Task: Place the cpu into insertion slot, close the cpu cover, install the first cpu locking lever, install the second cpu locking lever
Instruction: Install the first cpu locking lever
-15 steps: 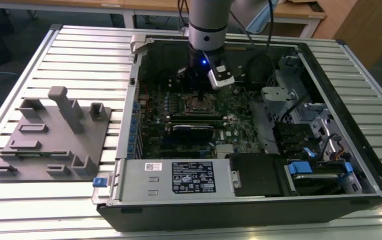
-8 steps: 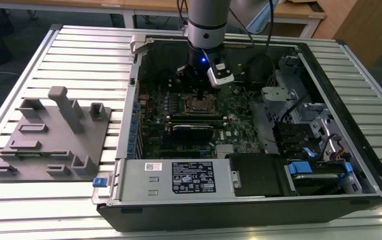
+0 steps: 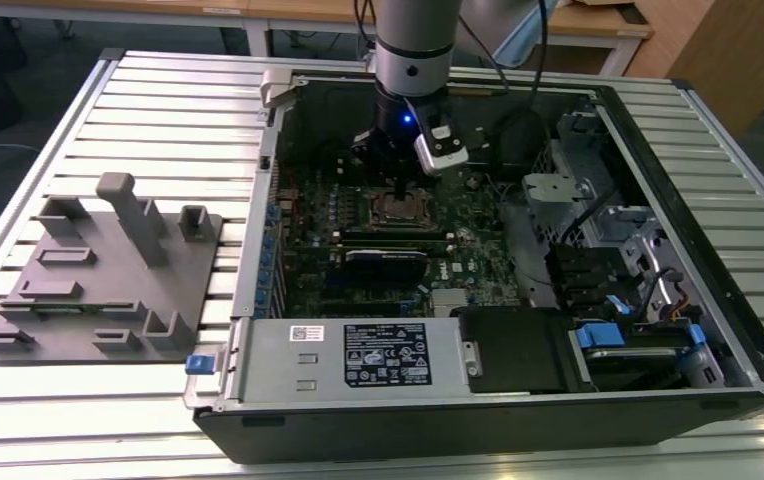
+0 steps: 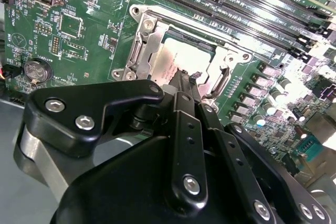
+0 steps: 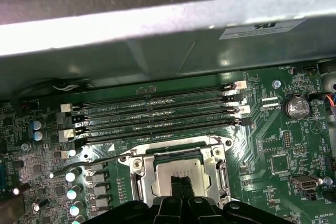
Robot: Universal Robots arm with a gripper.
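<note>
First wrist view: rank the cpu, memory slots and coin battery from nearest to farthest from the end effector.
1. cpu, directly under the end effector.
2. memory slots, just beyond the cpu.
3. coin battery, farthest, off past the slots' ends.

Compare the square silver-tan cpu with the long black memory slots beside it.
Shape: the square silver-tan metal cpu is compact and flat, while the long black memory slots are narrow strips. Colour: the cpu is pale and shiny, the memory slots dark. Number: there is one cpu and four parallel memory slots. Both sit on the green motherboard.
</note>
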